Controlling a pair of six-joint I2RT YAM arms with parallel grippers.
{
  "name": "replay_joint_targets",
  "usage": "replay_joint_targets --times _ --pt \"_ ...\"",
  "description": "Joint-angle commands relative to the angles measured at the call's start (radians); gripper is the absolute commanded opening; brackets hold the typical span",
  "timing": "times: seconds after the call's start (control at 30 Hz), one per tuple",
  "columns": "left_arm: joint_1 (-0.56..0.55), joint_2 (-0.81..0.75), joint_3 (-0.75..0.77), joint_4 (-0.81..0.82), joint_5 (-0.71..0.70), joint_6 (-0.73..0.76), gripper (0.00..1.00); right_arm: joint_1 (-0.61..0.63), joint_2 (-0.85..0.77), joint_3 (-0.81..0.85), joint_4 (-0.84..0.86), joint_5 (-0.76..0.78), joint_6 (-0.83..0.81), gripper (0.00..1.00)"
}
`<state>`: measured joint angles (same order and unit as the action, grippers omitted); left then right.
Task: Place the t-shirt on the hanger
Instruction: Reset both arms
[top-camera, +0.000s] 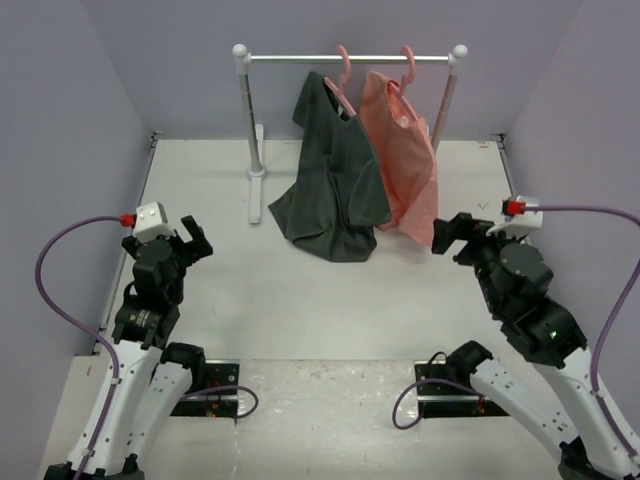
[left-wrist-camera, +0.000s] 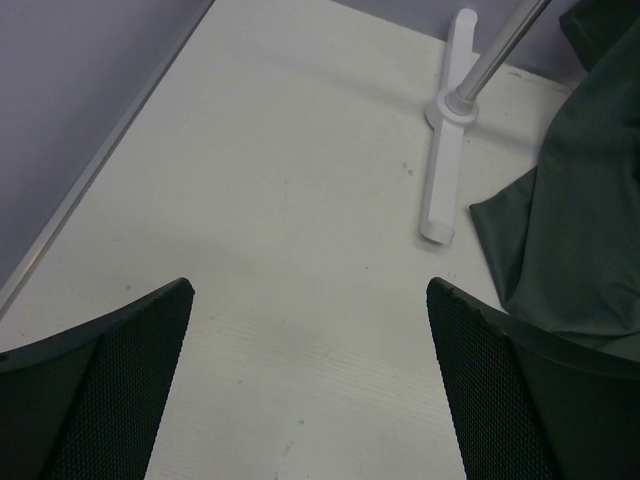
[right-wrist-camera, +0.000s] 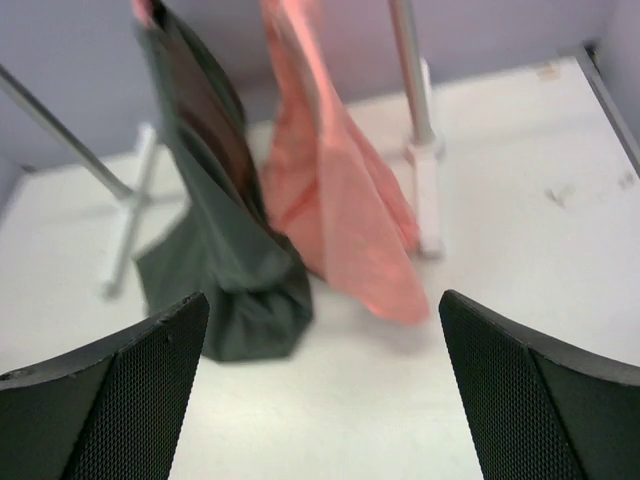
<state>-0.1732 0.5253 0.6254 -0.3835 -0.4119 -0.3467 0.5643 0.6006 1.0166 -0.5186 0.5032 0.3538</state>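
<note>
The charcoal t-shirt (top-camera: 333, 175) hangs from a pink hanger (top-camera: 343, 68) on the rail, and its lower hem rests on the table. It also shows in the left wrist view (left-wrist-camera: 580, 230) and the right wrist view (right-wrist-camera: 225, 250). My left gripper (top-camera: 192, 238) is open and empty at the left, well apart from the shirt. My right gripper (top-camera: 450, 232) is open and empty, just right of the salmon-pink shirt (top-camera: 402, 155). In the left wrist view (left-wrist-camera: 310, 330) and the right wrist view (right-wrist-camera: 325, 340) the jaws stand wide apart over bare table.
A white clothes rack (top-camera: 350, 58) stands at the back with two posts and flat white feet (top-camera: 257, 175). The salmon-pink shirt hangs on a second pink hanger (top-camera: 408, 62). Lilac walls close in the left, right and back.
</note>
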Motion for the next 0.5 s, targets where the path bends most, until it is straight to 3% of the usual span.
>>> replay_joint_targets --times 0.0,0.13,0.47 --pt "-0.02 0.028 -0.006 0.021 -0.003 -0.013 1.0 0.003 -0.142 -0.153 -0.119 0.084 0.034 0.99" --pt "-0.025 0.023 -0.005 0.018 -0.003 0.013 1.0 0.002 -0.239 -0.206 -0.109 0.108 0.016 0.99" --pt "-0.029 0.012 -0.017 0.023 -0.021 0.026 1.0 0.003 -0.214 -0.219 -0.124 0.17 0.086 0.99"
